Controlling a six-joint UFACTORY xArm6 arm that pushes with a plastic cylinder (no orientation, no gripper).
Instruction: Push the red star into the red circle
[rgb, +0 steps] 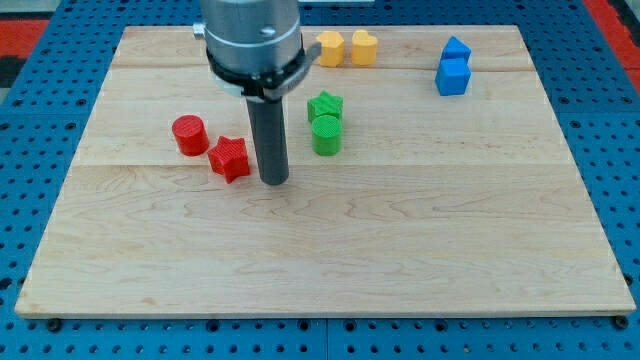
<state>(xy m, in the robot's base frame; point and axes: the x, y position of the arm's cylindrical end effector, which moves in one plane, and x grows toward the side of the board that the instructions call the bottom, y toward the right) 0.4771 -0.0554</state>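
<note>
No pincer on this rig, so nothing clenched or released, just my tip parked right of the red star, which sits on the bench almost touching the red circle, probably lined up to shove left.

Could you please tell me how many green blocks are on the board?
2: a green star and a green cylinder just below it, touching, right of my tip. The arm could hide others.
</note>
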